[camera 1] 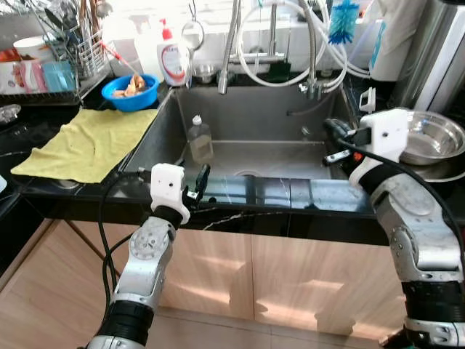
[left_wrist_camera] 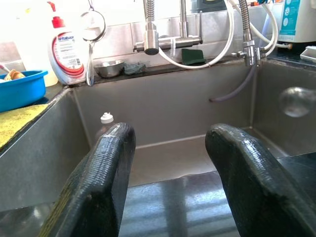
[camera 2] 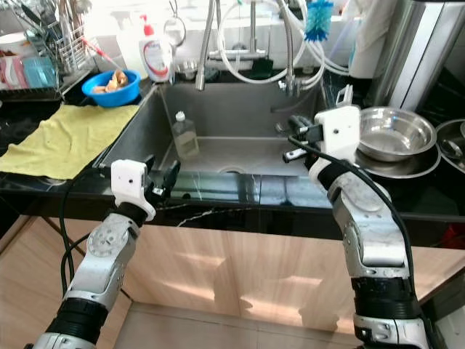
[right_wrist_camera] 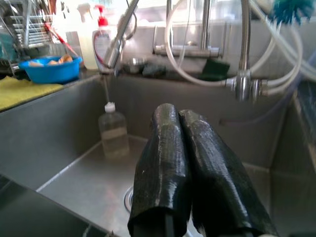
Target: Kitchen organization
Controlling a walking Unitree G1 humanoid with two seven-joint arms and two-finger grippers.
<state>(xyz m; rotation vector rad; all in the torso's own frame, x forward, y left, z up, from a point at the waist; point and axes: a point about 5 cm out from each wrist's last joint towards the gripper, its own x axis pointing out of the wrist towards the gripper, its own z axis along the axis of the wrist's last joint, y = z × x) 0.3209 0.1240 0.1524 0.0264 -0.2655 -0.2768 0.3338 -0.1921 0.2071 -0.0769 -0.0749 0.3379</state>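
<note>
I had the robot standing at the steel sink (camera 1: 152, 138), both arms raised over the dark front edge of the counter (camera 1: 290, 196). The left gripper (camera 1: 197, 183) hung just above that edge with its two black fingers (left_wrist_camera: 98, 182) spread apart and nothing between them. The right gripper (camera 1: 336, 139) reached out over the right side of the basin, and I could see its fingers (right_wrist_camera: 168, 163) pressed together, closed on nothing.

A small clear bottle (camera 1: 199, 138) with a white cap stood upright inside the sink, against the left part of the back wall, well apart from both grippers. The faucet (camera 1: 231, 43) and a tangle of white hoses (camera 1: 287, 51) hung above the basin.

On the counter to the left lay a yellow cloth (camera 1: 83, 145), and behind it sat a blue bowl (camera 1: 131, 92) with some food scraps in it. A white soap bottle (camera 1: 173, 58) with a red pump stood beside the bowl at the sink's back left corner. A dish rack (camera 1: 51, 65) stood further left. On the right of the sink I saw a steel bowl (camera 1: 432, 138), just beside the right wrist.
</note>
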